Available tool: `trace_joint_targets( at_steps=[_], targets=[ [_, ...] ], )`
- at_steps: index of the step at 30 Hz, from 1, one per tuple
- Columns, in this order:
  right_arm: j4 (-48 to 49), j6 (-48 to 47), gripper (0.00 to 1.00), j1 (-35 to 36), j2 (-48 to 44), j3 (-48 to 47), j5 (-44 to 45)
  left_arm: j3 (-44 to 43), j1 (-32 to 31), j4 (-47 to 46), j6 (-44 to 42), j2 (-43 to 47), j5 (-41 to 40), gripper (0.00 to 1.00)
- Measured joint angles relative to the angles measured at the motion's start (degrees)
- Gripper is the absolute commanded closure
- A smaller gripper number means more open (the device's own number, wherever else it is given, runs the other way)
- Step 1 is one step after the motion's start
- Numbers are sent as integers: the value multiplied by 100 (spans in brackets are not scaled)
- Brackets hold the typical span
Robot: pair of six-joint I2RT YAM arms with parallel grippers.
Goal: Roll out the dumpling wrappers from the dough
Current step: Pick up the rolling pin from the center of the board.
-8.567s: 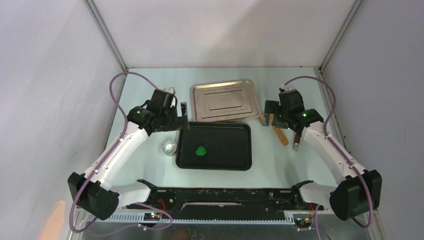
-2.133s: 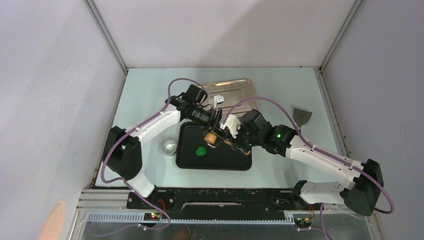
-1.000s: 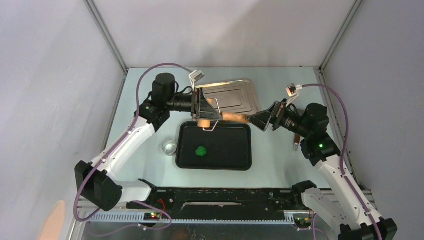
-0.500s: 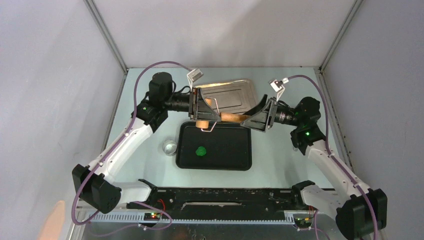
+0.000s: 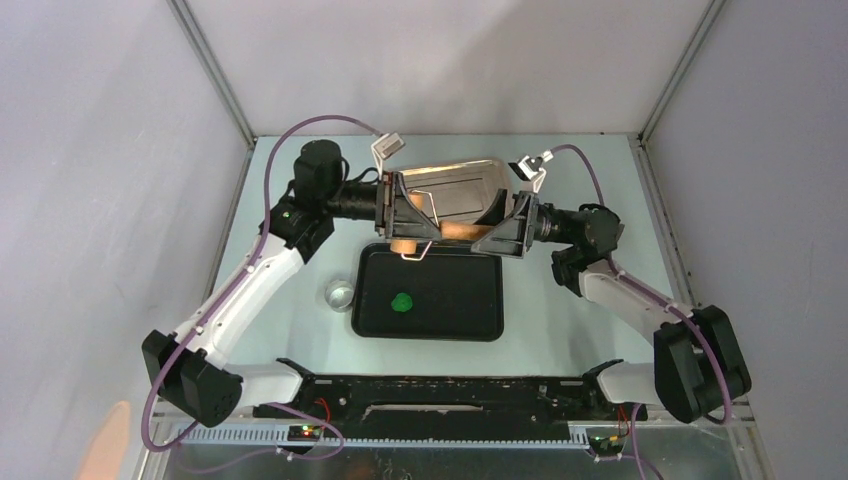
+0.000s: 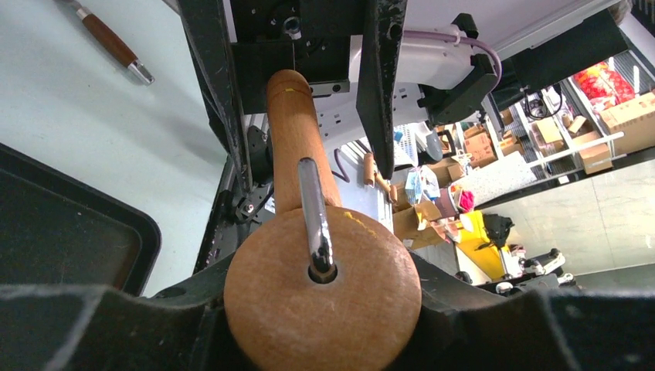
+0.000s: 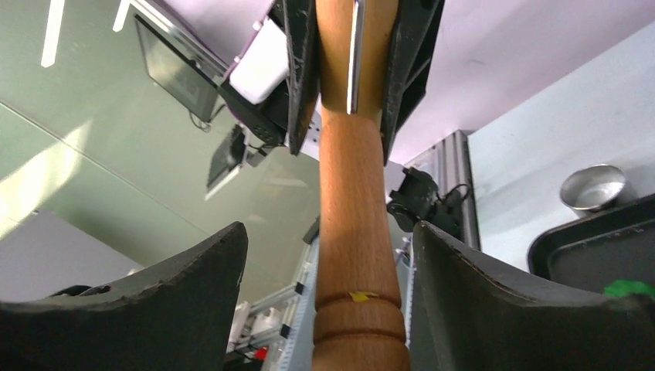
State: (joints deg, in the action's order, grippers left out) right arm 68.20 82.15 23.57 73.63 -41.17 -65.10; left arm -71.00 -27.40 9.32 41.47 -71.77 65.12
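Observation:
A small lump of green dough (image 5: 401, 301) lies on the black tray (image 5: 470, 310); it also shows at the edge of the right wrist view (image 7: 629, 288). No dumpling wrappers are in view. My left gripper (image 5: 408, 225) is shut on the round head (image 6: 324, 309) of the tan wooden roller (image 5: 455, 232). It holds the roller level above the tray's far edge. My right gripper (image 5: 500, 228) straddles the roller's handle (image 7: 351, 232). Its jaws are open, with a gap on each side of the handle.
A silver metal tray (image 5: 450, 180) lies behind the roller. A small metal cup (image 5: 340, 294) stands left of the black tray. A brown-handled tool (image 6: 108, 42) lies on the table to the right. Grey walls enclose the table on three sides.
My right gripper has swung left and slid its jaws over the roller's handle, and the jaws have narrowed a little. My left gripper has risen, turned and closed on the roller head.

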Motion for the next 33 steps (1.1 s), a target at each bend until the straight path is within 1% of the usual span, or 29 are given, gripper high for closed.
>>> trace_joint_targets(
  at_steps=[2, 5, 7, 9, 12, 13, 14, 17, 19, 22, 23, 26, 27, 28, 30, 31, 32, 33],
  targets=[
    [448, 321, 24, 33, 144, 33, 70, 0, 2, 140, -90, 0, -13, 100],
    [796, 595, 31, 79, 210, 52, 129, 0, 13, 286, -173, 0, -44, 100],
    [960, 708, 39, 96, 210, 52, 160, 0, 17, 345, -210, 0, -46, 100],
    [1040, 789, 50, 98, 212, 55, 192, 0, 22, 365, -247, 0, -57, 100],
    [1102, 881, 60, 109, 221, 55, 229, 0, 26, 391, -251, 0, -63, 100],
    [1093, 885, 61, 111, 236, 59, 219, 0, 26, 380, -249, 4, -63, 100],
    [1071, 892, 59, 107, 260, 79, 225, 0, 26, 372, -249, 13, -66, 100],
    [1016, 938, 49, 98, 367, 118, 262, -15, 26, 505, -363, 52, -105, 100],
    [1045, 988, 49, 107, 378, 118, 262, -17, 39, 656, -468, 52, -201, 100],
    [1071, 975, 67, 107, 378, 118, 302, -17, 55, 835, -570, 52, -267, 100],
    [1036, 953, 70, 107, 385, 118, 299, -24, 55, 868, -595, 52, -282, 100],
    [811, 903, 73, 94, 507, 140, 402, -162, 35, 986, -693, 55, -321, 100],
    [815, 885, 72, 109, 533, 140, 463, -188, 42, 1054, -728, 57, -369, 100],
    [811, 866, 69, 122, 533, 140, 505, -188, 59, 1099, -748, 52, -385, 100],
    [743, 837, 57, 129, 535, 140, 538, -188, 66, 1154, -776, 50, -415, 100],
    [723, 824, 54, 131, 535, 140, 551, -188, 66, 1176, -802, 50, -433, 100],
    [723, 815, 54, 133, 535, 140, 581, -188, 68, 1193, -820, 50, -461, 100],
    [719, 791, 57, 138, 535, 140, 625, -188, 70, 1233, -855, 48, -492, 100]
  ],
)
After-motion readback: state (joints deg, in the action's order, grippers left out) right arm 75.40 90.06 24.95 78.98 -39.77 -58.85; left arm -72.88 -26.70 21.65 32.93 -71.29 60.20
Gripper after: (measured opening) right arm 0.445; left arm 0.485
